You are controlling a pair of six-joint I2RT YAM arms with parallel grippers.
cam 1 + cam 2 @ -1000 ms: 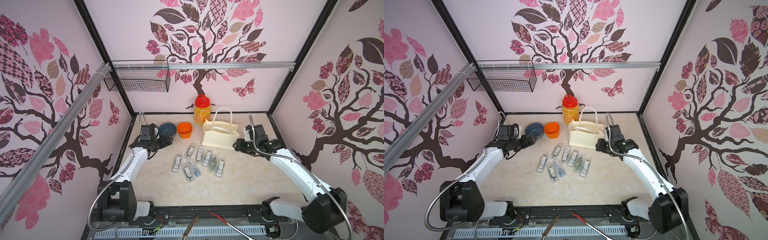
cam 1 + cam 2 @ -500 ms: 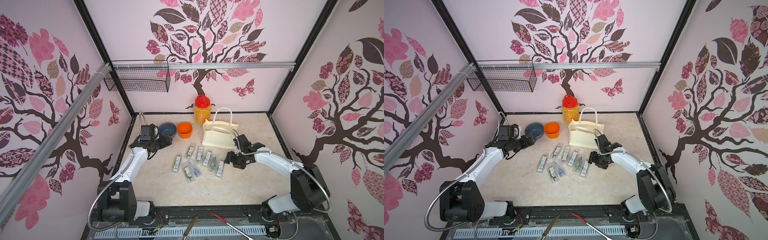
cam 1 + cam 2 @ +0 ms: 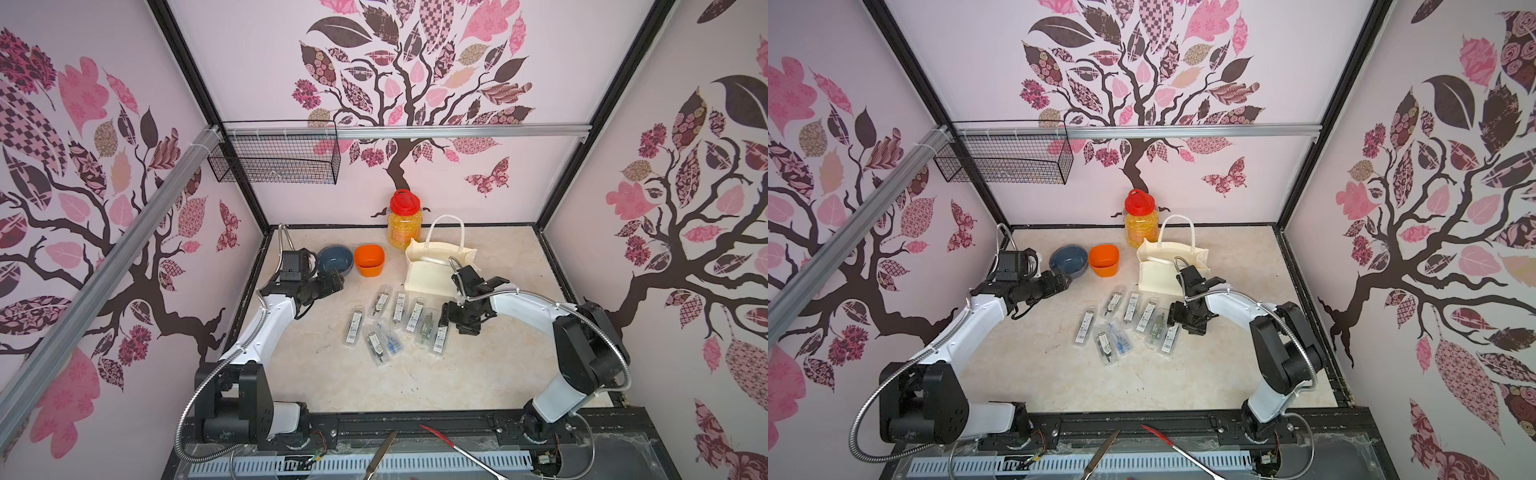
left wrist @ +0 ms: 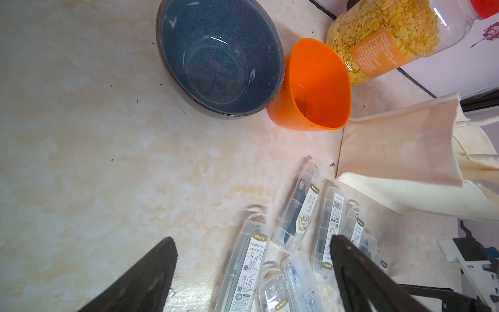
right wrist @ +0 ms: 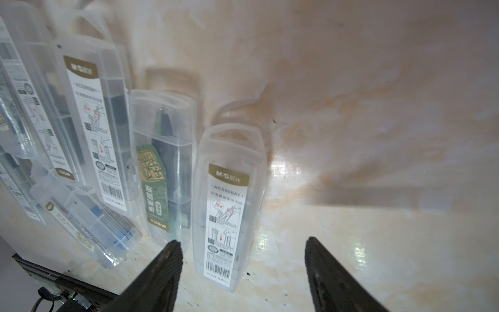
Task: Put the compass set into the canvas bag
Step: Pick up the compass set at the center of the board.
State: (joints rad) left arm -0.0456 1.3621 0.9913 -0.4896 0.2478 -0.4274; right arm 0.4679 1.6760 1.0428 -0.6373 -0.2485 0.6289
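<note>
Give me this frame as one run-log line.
left gripper: open, by blue bowl | right gripper: open, over end compass case | canvas bag: upright, mouth open | held: nothing

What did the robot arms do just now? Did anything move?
The right gripper swung away from beside the canvas bag, toward the robot's base. It now hovers open over the end compass case, holding nothing. The left gripper, the bag and the other cases stayed put.

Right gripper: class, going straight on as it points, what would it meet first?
Probably the outermost compass case, lying just ahead of the right gripper, in line with its open gap; depth is uncertain.
</note>
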